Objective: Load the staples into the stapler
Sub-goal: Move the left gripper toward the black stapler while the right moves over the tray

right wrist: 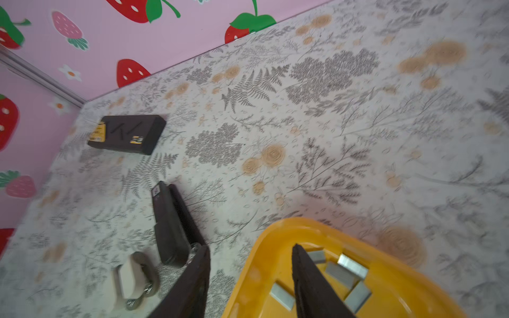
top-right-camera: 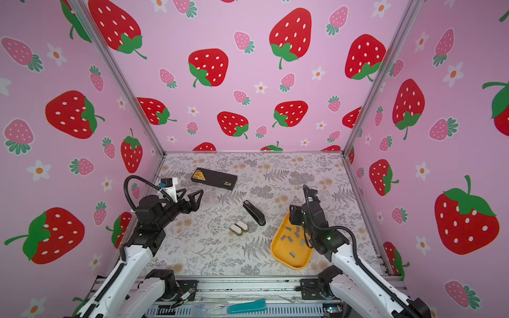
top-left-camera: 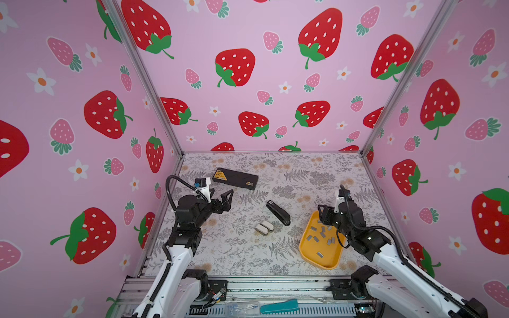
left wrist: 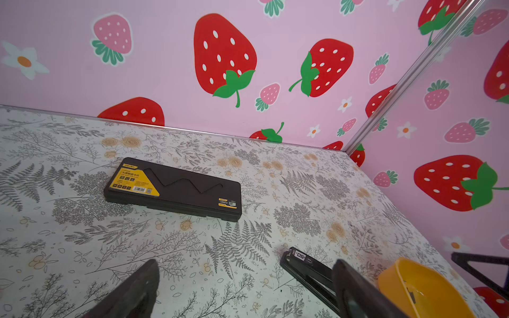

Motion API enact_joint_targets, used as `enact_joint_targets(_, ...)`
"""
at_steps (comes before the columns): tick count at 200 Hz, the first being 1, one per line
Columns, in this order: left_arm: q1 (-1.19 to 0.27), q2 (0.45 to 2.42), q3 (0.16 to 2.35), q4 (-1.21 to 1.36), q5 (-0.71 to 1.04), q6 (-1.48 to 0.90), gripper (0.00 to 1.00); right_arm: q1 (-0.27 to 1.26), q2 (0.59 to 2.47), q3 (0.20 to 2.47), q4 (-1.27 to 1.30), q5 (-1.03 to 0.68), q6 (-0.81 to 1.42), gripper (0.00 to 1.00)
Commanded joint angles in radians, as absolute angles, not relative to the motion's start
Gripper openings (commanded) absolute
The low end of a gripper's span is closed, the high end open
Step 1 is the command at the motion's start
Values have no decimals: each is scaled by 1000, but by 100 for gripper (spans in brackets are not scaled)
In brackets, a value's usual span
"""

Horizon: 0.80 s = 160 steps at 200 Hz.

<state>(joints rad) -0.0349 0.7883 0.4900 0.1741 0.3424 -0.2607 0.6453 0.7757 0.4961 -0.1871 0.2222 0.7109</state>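
Note:
The black stapler (top-left-camera: pixel 278 212) (top-right-camera: pixel 254 212) lies closed on the flowered table near the middle, also seen in the wrist views (left wrist: pixel 308 271) (right wrist: pixel 168 225). The staples (top-left-camera: pixel 321 235) (top-right-camera: pixel 292 236) (right wrist: pixel 341 272), several short silver strips, lie loose in a yellow tray (top-left-camera: pixel 305 247) (top-right-camera: pixel 275 247) (right wrist: pixel 264 247). My right gripper (top-left-camera: pixel 322 217) (top-right-camera: pixel 294 216) (right wrist: pixel 250 247) hangs over the tray's far end. Its jaws are apart, one finger inside among the staples and one outside the rim, holding nothing. My left gripper (top-left-camera: pixel 223 194) (top-right-camera: pixel 192 192) (left wrist: pixel 246 265) hovers wide open and empty, left of the stapler.
A flat black case (top-left-camera: pixel 235 178) (top-right-camera: pixel 214 178) (left wrist: pixel 173 188) with a yellow label lies at the back left. Two small white mini staplers (top-left-camera: pixel 264 228) (top-right-camera: pixel 239 227) (right wrist: pixel 132 278) sit just in front of the black stapler. Pink strawberry walls enclose the table on three sides.

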Motion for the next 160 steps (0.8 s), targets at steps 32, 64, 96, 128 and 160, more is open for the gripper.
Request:
enact_joint_targets(32, -34, 641, 375, 81, 18, -417, 99, 747, 773, 420, -319, 410, 867, 40)
enact_joint_targets(64, -35, 618, 298, 133, 132, -411, 99, 746, 804, 394, -271, 439, 824, 40)
enact_joint_targets(96, -35, 686, 239, 178, 108, -439, 99, 715, 896, 417, -236, 436, 777, 32)
enact_joint_targets(128, -34, 773, 259, 215, 163, -430, 99, 679, 976, 397, -150, 411, 762, 32)
enact_joint_targets(160, -36, 774, 256, 217, 167, -429, 99, 632, 1010, 384, -106, 411, 752, 32)
